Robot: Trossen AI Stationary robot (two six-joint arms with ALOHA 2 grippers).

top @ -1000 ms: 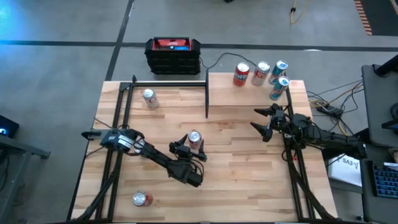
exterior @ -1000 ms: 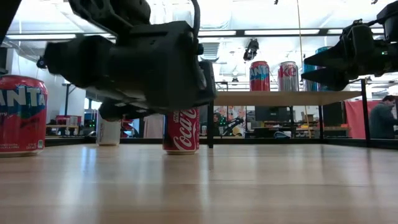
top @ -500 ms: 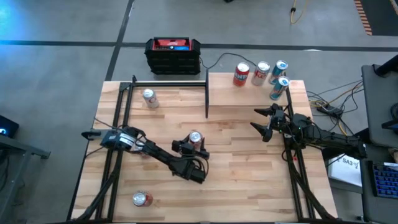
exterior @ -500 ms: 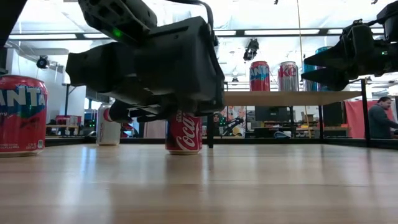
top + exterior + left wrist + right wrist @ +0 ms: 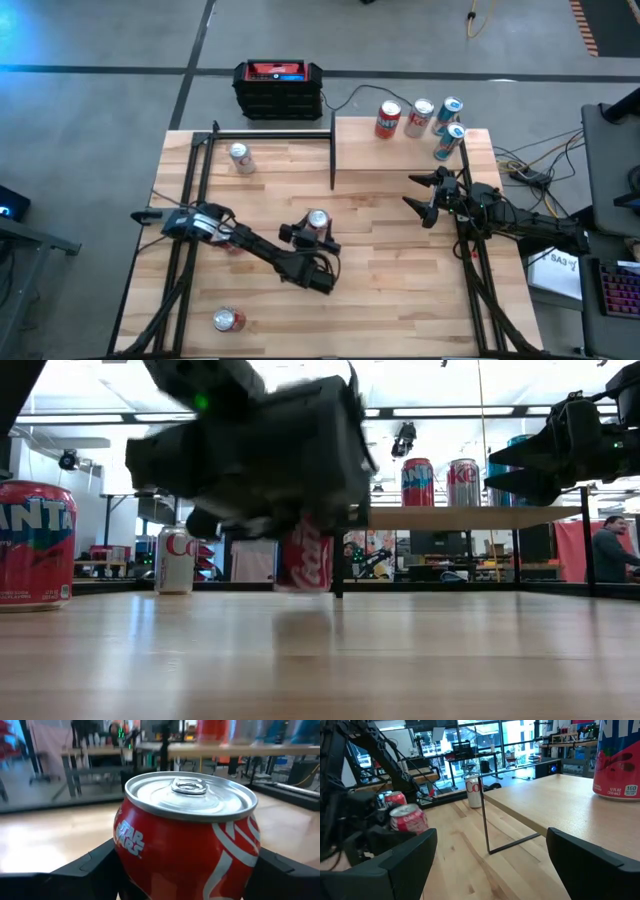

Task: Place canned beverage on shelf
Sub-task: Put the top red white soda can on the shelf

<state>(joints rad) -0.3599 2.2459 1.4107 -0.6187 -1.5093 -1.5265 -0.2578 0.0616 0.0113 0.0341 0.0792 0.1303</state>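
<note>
A red Coca-Cola can (image 5: 318, 221) is at the middle of the table, with my left gripper (image 5: 311, 234) shut on it; the left wrist view shows the can (image 5: 187, 830) filling the space between the fingers. The shelf (image 5: 410, 160), a pale board on thin black posts, stands at the far right and carries several cans (image 5: 420, 118). My right gripper (image 5: 425, 196) hovers open by the shelf's near edge, with nothing between its fingers. My left gripper pinches the can's side wall (image 5: 125, 857) between its two fingers, one on each side, below the top rim. The fingers come in about level from the table's near side. In the low view the can (image 5: 305, 558) leans a little, its bottom just off the table.
A silver Coke can (image 5: 240, 157) stands at the far left and a red Fanta can (image 5: 228, 320) near the front left edge. A black-and-red box (image 5: 278, 88) sits beyond the table's far edge. Bare wood lies between the held can and the shelf.
My left gripper has shut on the Coca-Cola can and taken hold of it. It has then gone a little up and toward the table's right edge, so the can has come just off the table and tipped slightly.
</note>
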